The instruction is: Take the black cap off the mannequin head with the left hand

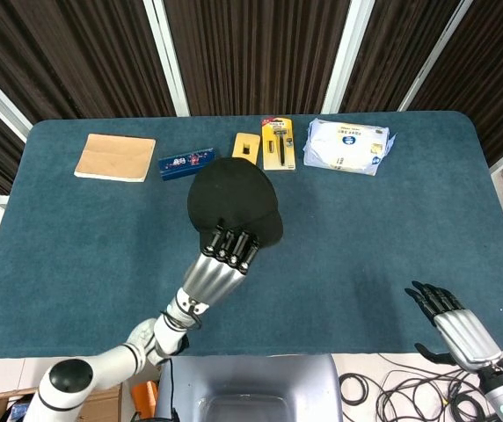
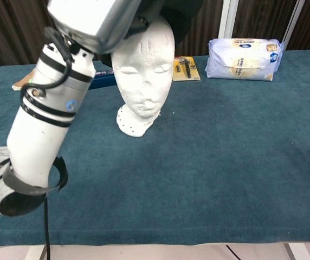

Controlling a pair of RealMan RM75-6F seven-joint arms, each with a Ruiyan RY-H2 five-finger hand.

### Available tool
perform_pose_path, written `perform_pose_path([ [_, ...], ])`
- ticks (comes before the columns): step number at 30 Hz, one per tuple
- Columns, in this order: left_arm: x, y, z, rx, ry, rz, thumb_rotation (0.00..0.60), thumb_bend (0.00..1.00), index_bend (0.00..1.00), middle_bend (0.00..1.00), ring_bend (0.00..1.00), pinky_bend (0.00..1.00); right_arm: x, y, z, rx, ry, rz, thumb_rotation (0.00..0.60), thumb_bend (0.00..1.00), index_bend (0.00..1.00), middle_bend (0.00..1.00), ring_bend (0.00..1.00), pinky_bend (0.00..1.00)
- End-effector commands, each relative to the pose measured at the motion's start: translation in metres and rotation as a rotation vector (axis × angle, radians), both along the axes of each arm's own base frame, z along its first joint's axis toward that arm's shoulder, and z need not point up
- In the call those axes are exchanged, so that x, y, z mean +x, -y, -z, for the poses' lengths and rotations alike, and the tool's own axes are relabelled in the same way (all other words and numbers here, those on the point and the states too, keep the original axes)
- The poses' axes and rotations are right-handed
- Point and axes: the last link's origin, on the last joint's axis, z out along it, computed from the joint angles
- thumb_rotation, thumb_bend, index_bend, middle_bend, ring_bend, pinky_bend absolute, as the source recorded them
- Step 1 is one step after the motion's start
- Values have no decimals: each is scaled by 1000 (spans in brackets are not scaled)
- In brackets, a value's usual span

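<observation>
Bare cloth surrounds the mannequin head [image 2: 143,76]; boxes [image 1: 185,163] and razor pack [image 1: 279,144] crowd just behind it.

no text could be read: print on the white packet [image 2: 245,58], the blue box [image 1: 185,163] and the razor card [image 1: 279,144] was too small.
</observation>
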Motion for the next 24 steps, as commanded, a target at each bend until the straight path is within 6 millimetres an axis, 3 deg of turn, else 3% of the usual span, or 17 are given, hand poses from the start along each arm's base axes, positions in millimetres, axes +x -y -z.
perform_pose_path([
  [1,2,-11,-24,56,11,-9,600,634,748,871,670,481,0,1,1,2,-4,1,600,205,0,0,0,104],
  [14,-10,-26,-66,131,4,-55,600,639,748,860,673,480,1,2,6,9,-20,2,600,205,0,0,0,112],
  [19,-34,-21,-80,158,-30,-65,600,638,748,859,673,481,1,2,5,5,-17,4,600,205,0,0,0,113],
  [24,-75,-16,-91,157,-84,-133,600,637,748,859,676,499,2,0,7,13,-20,-4,600,205,0,0,0,112],
])
